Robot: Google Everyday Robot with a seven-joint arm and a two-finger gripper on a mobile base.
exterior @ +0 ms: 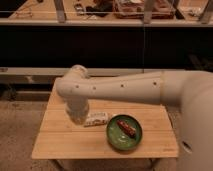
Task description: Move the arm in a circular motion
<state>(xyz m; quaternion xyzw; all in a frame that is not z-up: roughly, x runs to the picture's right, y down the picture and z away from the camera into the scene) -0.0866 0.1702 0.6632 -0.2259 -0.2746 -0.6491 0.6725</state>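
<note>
The cream-white arm [120,87] with small dark dots reaches from the right edge across the back of the wooden table [65,142]. It bends at a bulbous joint [75,82] above the table's left half. A short thick segment [78,111] hangs down from that joint to well above the tabletop. The gripper is hidden behind this lower segment, over the table's left middle, beside a white wrapped bar [96,119].
A green plate [115,137] holding a brown snack [126,128] sits right of centre on the table. A dark counter with a shelf of items [130,7] runs behind the table. The robot's own body [197,135] fills the right edge.
</note>
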